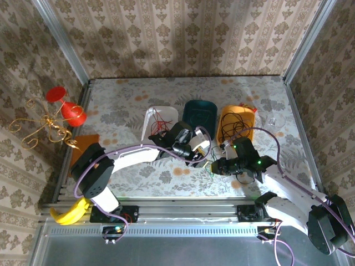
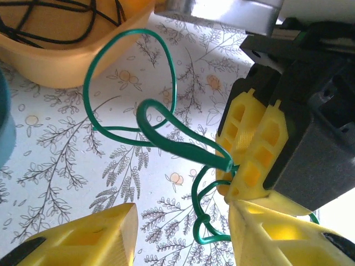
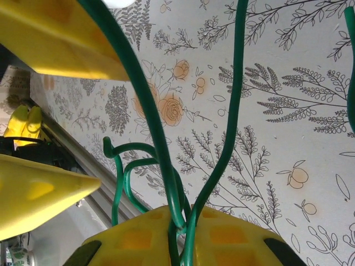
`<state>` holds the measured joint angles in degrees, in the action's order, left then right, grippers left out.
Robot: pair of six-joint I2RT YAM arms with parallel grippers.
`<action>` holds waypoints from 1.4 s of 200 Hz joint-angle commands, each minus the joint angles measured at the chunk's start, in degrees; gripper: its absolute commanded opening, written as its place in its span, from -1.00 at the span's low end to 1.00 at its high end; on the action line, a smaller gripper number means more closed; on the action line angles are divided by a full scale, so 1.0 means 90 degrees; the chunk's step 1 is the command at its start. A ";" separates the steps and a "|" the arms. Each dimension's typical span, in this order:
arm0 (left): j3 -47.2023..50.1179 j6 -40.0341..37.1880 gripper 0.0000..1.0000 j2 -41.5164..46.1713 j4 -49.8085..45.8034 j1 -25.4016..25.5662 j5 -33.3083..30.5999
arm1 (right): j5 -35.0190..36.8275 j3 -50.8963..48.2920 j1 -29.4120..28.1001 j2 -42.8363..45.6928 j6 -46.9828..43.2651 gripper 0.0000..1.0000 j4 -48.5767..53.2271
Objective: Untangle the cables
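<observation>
Yellow right fingers [image 3: 138, 241] sit closest to the right wrist camera. They are pressed together, with the green cable [image 3: 238, 55] pinched between their tips. Two strands rise from the pinch and spread apart over the floral worktop [image 3: 288, 111], and a smaller loop of the same cable curls low beside it. The left fingers [image 3: 55, 33] appear there as two yellow wedges set wide apart, one high and one low, gripping nothing (the thicker strand runs close past the upper wedge, but contact cannot be judged).

From the left wrist, the spread left fingers frame the bottom of the picture. The right fingers face them, clamped on the cable where its thick strand ends. A tight curl of cable hangs just beside one left finger. Farther out, the cable swings up in a wide loop toward the wall of the orange bin [image 2: 50, 69].

From above, both pairs of fingers come together near the front middle of the worktop, with the green cable between them. Just behind them three bins stand in a row. The white bin [image 1: 151, 117] holds the red cables [image 1: 162, 119], and the teal bin [image 1: 191, 111] is in the middle. On the right, the orange bin holds the black cables [image 1: 236, 124].
</observation>
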<state>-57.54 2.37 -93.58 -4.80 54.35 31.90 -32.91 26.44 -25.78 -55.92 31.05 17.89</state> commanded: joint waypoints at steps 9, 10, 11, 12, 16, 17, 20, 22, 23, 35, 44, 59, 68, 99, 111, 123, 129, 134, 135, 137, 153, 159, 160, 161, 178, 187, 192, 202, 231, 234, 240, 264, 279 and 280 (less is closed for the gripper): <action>-0.0155 -0.0160 -0.06 -0.0166 -0.0200 -0.0009 0.0378 | -0.0201 0.0188 -0.0026 0.0081 -0.0071 -0.69 -0.0063; -0.0152 -0.0158 -0.06 -0.0172 -0.0200 -0.0006 0.0380 | -0.0201 0.0188 -0.0026 0.0081 -0.0071 -0.69 -0.0064; -0.0151 -0.0152 -0.06 -0.0175 -0.0199 -0.0005 0.0385 | -0.0201 0.0188 -0.0026 0.0081 -0.0071 -0.69 -0.0064; -0.0150 -0.0149 -0.06 -0.0182 -0.0195 -0.0004 0.0388 | -0.0201 0.0188 -0.0026 0.0081 -0.0066 -0.69 -0.0064; -0.0150 -0.0132 -0.06 -0.0201 -0.0185 -0.0008 0.0400 | -0.0209 0.0191 -0.0026 0.0081 -0.0071 -0.69 -0.0064; -0.0150 -0.0124 -0.06 -0.0204 -0.0182 -0.0011 0.0400 | -0.0210 0.0189 -0.0026 0.0081 -0.0071 -0.69 -0.0059; -0.0142 -0.0122 -0.06 -0.0216 -0.0173 -0.0015 0.0408 | -0.0208 0.0190 -0.0026 0.0078 -0.0068 -0.69 -0.0061; -0.0141 -0.0116 -0.07 -0.0224 -0.0159 -0.0011 0.0410 | -0.0210 0.0196 -0.0026 0.0075 -0.0070 -0.69 -0.0063; -0.0140 -0.0107 -0.07 -0.0231 -0.0155 -0.0012 0.0410 | -0.0211 0.0197 -0.0026 0.0078 -0.0071 -0.69 -0.0064; -0.0111 -0.0078 -0.20 -0.0283 -0.0049 -0.0012 0.0391 | -0.0230 0.0197 -0.0026 0.0072 -0.0071 -0.69 -0.0073; -0.0101 -0.0044 -0.38 -0.0336 0.0053 -0.0016 0.0365 | -0.0245 0.0198 -0.0026 0.0061 -0.0068 -0.69 -0.0083; -0.0101 0.0045 -0.78 -0.0422 0.0222 -0.0014 0.0284 | -0.0260 0.0200 -0.0027 0.0037 -0.0071 -0.69 -0.0069; -0.0066 0.0115 -0.99 -0.0442 0.0371 -0.0007 0.0161 | -0.0247 0.0200 -0.0026 0.0032 -0.0071 -0.68 -0.0064; 0.0340 0.0403 -1.00 -0.0295 0.0993 -0.0080 -0.0659 | 0.0258 0.0213 0.0001 0.0130 -0.0088 -0.51 0.0250; 0.0496 0.0485 -1.00 -0.0203 0.1106 -0.0120 -0.0822 | 0.0587 0.0168 0.0076 0.0246 -0.0073 -0.38 0.0381; 0.0603 0.0491 -1.00 -0.0118 0.1102 -0.0121 -0.0850 | 0.0696 0.0084 0.0200 0.0378 -0.0030 -0.30 0.0395; 0.0643 0.0498 -1.00 -0.0080 0.1078 -0.0120 -0.0848 | 0.0719 0.0048 0.0267 0.0428 -0.0005 -0.28 0.0406; 0.0673 0.0505 -1.00 -0.0055 0.1050 -0.0112 -0.0838 | 0.0713 0.0025 0.0306 0.0449 -0.0001 -0.28 0.0395; 0.0677 0.0501 -1.00 -0.0048 0.1050 -0.0107 -0.0829 | 0.0710 0.0018 0.0311 0.0450 0.0003 -0.28 0.0390; 0.0696 0.0501 -1.00 -0.0038 0.1043 -0.0102 -0.0817 | 0.0695 0.0018 0.0314 0.0454 0.0006 -0.28 0.0379; 0.0801 0.0511 -1.00 0.0025 0.1047 -0.0053 -0.0819 | 0.0582 -0.0008 0.0350 0.0414 0.0010 -0.31 0.0309; 0.0833 0.0518 -1.00 0.0040 0.1051 -0.0041 -0.0827 | 0.0513 -0.0005 0.0353 0.0385 0.0004 -0.32 0.0272; 0.0835 0.0523 -1.00 0.0043 0.1056 -0.0037 -0.0828 | 0.0503 -0.0006 0.0354 0.0379 0.0001 -0.32 0.0265; 0.0841 0.0525 -1.00 0.0045 0.1053 -0.0040 -0.0829 | 0.0492 -0.0007 0.0350 0.0377 -0.0001 -0.32 0.0257; 0.0880 0.0581 -1.00 0.0039 0.1089 0.0012 -0.0859 | 0.0323 0.0002 0.0355 0.0252 0.0008 -0.32 0.0159; 0.0897 0.0592 -1.00 0.0036 0.1132 0.0034 -0.0877 | 0.0273 0.0016 0.0351 0.0161 0.0004 -0.29 0.0124; 0.0902 0.0596 -1.00 0.0025 0.1143 0.0045 -0.0895 | 0.0254 0.0014 0.0355 0.0101 0.0007 -0.28 0.0105; 0.0905 0.0615 -1.00 0.0027 0.1185 0.0057 -0.0913 | 0.0210 0.0031 0.0349 -0.0056 -0.0002 -0.25 0.0083; 0.0887 0.0602 -1.00 0.0034 0.1188 0.0071 -0.0937 | 0.0095 0.0078 0.0316 -0.0541 -0.0012 -0.22 -0.0066; 0.0890 0.0597 -1.00 0.0036 0.1187 0.0069 -0.0937 | 0.0067 0.0084 0.0311 -0.0589 -0.0012 -0.22 -0.0079; 0.0886 0.0598 -1.00 0.0034 0.1187 0.0074 -0.0948 | 0.0052 0.0108 0.0288 -0.0679 -0.0029 -0.22 -0.0099; 0.0876 0.0587 -1.00 0.0039 0.1197 0.0067 -0.0914 | 0.0097 0.0188 0.0210 -0.0979 -0.0061 -0.24 -0.0188; 0.0886 0.0613 -1.00 0.0045 0.1226 0.0074 -0.0884 | 0.0110 0.0216 0.0181 -0.1102 -0.0089 -0.29 -0.0247; 0.0891 0.0609 -1.00 0.0046 0.1226 0.0075 -0.0881 | 0.0111 0.0221 0.0180 -0.1102 -0.0095 -0.30 -0.0248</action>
<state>-49.87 6.94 -95.11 4.82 54.72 23.92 -30.48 26.52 -23.55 -64.53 31.29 17.23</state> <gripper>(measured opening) 0.047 0.370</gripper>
